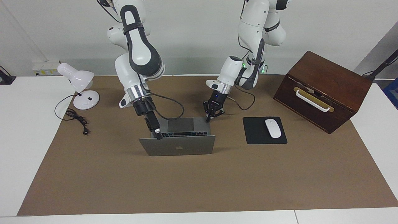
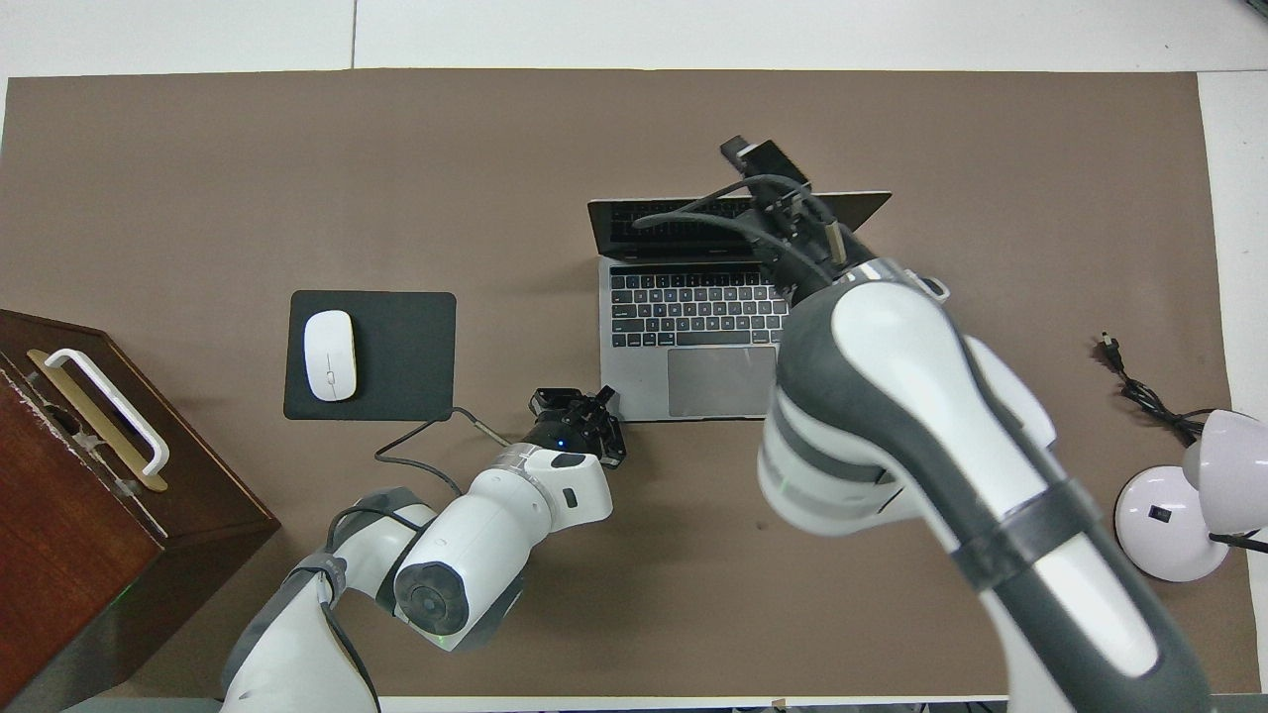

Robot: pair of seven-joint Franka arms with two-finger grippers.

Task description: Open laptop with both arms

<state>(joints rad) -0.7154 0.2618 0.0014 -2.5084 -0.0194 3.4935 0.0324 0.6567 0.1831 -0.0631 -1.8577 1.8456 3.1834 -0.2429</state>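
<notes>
The silver-grey laptop [image 1: 177, 145] stands open in the middle of the brown mat, its lid raised steeply with the apple logo facing away from the robots. The keyboard deck shows in the overhead view [image 2: 693, 327]. My right gripper [image 1: 158, 134] is at the lid's top edge, toward the right arm's end, and is open; it also shows in the overhead view [image 2: 745, 153]. My left gripper [image 1: 210, 118] is low at the deck's corner nearest the robots, toward the left arm's end, and shows in the overhead view [image 2: 584, 398].
A black mouse pad [image 1: 259, 138] with a white mouse [image 1: 273, 128] lies beside the laptop toward the left arm's end. A brown wooden box [image 1: 323, 90] with a white handle stands past it. A white desk lamp [image 1: 81, 90] and its cable [image 1: 77, 119] sit toward the right arm's end.
</notes>
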